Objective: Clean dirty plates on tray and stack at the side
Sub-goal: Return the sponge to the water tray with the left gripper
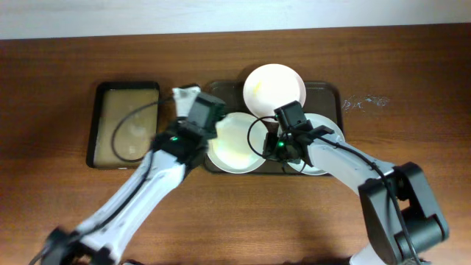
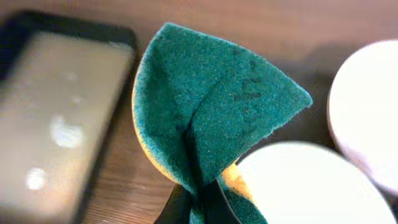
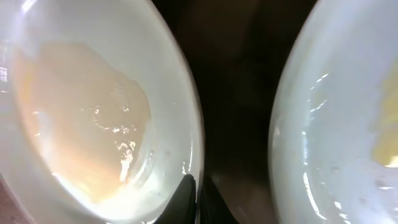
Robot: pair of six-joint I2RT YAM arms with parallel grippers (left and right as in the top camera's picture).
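Observation:
Three white plates lie on the dark tray (image 1: 329,94): one at the back (image 1: 274,88), one at front left (image 1: 234,143) with a yellowish smear, one at front right (image 1: 322,163) mostly under my right arm. My left gripper (image 1: 193,104) is shut on a folded green-and-yellow sponge (image 2: 211,106), held above the table just left of the front-left plate (image 2: 311,186). My right gripper (image 3: 196,200) is shut on the rim of the smeared plate (image 3: 87,106), with the dark tray (image 3: 236,93) showing between it and the neighbouring plate (image 3: 336,124).
A smaller black tray with tan lining (image 1: 125,125) sits to the left of the big tray and also shows in the left wrist view (image 2: 56,112). My left arm's black cable loops above it. Brown wooden table (image 1: 243,213) all round; white specks at the back right (image 1: 364,101).

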